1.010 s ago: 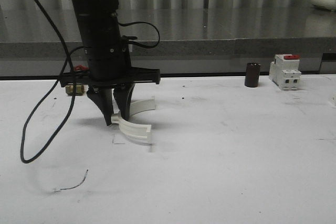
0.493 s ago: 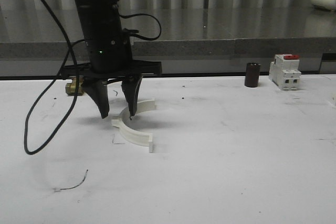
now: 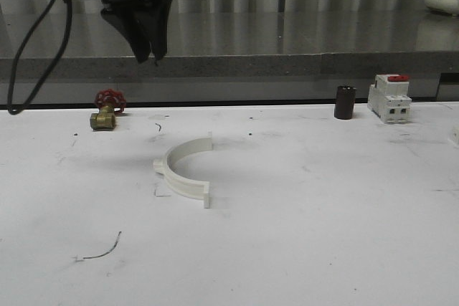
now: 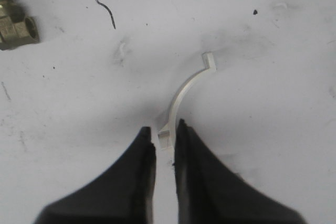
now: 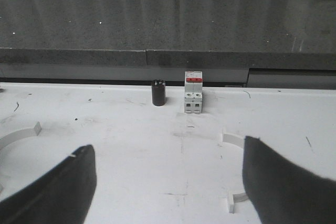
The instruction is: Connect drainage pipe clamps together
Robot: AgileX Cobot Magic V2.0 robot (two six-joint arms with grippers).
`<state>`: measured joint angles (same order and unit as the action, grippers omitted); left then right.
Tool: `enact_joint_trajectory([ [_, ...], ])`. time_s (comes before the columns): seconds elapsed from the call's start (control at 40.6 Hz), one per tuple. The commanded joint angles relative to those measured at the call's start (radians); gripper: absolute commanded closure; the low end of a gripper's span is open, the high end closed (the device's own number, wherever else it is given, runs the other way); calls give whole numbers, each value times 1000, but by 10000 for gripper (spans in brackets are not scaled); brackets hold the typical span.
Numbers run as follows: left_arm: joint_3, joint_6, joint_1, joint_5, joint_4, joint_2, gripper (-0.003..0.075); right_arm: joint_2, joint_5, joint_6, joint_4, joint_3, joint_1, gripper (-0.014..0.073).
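Clamp point(image 3: 183, 170) on table, left end effector point(image 3: 148, 54) above

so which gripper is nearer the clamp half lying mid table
Left. The left gripper hangs directly above the clamp half, fingers nearly together. The right gripper is off to its side, open, beside another clamp half.

You had a matt white plastic clamp point(image 3: 183, 171) on a scuffed, dull white table point(image 3: 323, 234), a brass valve point(image 3: 102, 119) nearby, and glossy speckled stone point(image 3: 301, 41) behind.
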<state>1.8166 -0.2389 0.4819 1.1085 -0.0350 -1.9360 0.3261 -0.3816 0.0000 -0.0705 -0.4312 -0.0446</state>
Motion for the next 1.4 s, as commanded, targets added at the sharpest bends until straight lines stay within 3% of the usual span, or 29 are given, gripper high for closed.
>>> enact_joint_trajectory([
  [0.0,-5,9,8,-30,-24,106,740,13,71,-8,2,-38,8,1],
  [0.345,-257,13,-109,-109,-70,296,740,13,71,-8,2,-38,8,1],
  [0.542,-506,36,-241,-197,-70,463,740,13,71,-8,2,-38,8,1],
  [0.764,-759,67,-320,-300,-72,676,740,13,71,-8,2,-38,8,1],
  [1.133,-1143,123,-273,-686,-102,1197,741,13,71,-8,2,-38,8,1],
  [1.379,-1305,123,-273,-744,-185,1528,741,13,70,-8,2,-38,8,1],
])
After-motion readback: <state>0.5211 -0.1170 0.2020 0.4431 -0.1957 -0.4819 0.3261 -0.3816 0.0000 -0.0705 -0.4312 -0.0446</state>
